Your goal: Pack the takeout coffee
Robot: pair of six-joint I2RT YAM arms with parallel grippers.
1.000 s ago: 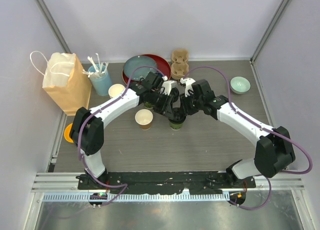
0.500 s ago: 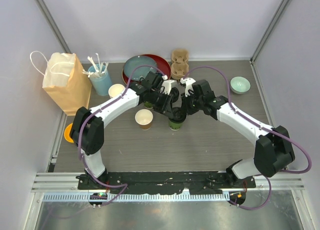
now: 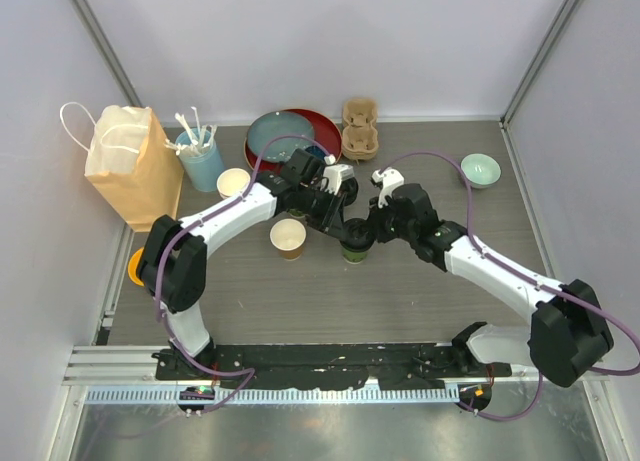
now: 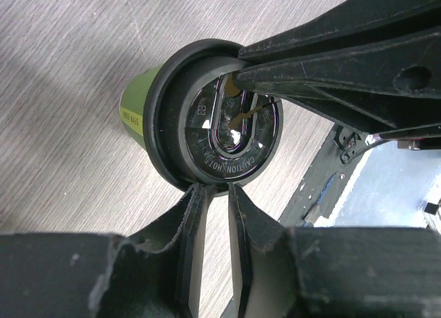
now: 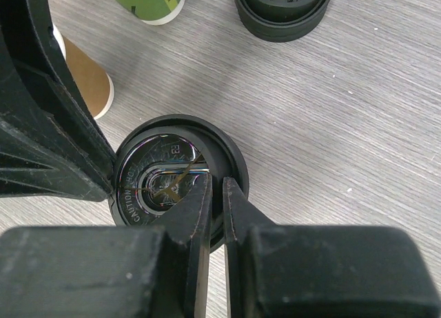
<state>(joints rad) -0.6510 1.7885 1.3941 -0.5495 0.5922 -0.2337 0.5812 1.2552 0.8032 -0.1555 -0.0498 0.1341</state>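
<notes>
The green-sided takeout cup (image 4: 138, 107) stands upright mid-table with a black lid (image 4: 207, 156) on top; in the top view it shows as a dark disc (image 3: 354, 249). My right gripper (image 5: 215, 181) is shut on the lid's (image 5: 148, 194) rim, one finger inside the rim and one outside. My left gripper (image 4: 216, 187) is on the opposite side. Its jaws are a narrow slit apart, tips at the rim's edge, with bare table showing between them. The brown-sided cup (image 3: 288, 238) stands open and lidless just left of both grippers.
A paper bag (image 3: 135, 166) and a light-blue cup of stirrers (image 3: 200, 159) stand back left, with a cream cup (image 3: 233, 183) beside them. Stacked plates (image 3: 285, 133), cup carriers (image 3: 358, 126) and a mint bowl (image 3: 479, 169) line the back. More black lids (image 5: 282, 11) and another green cup (image 5: 148, 4) sit close behind.
My right gripper has closed on the lid's rim, and its arm's elbow has swung outward. The left jaws have narrowed. The green cup has stayed in place.
</notes>
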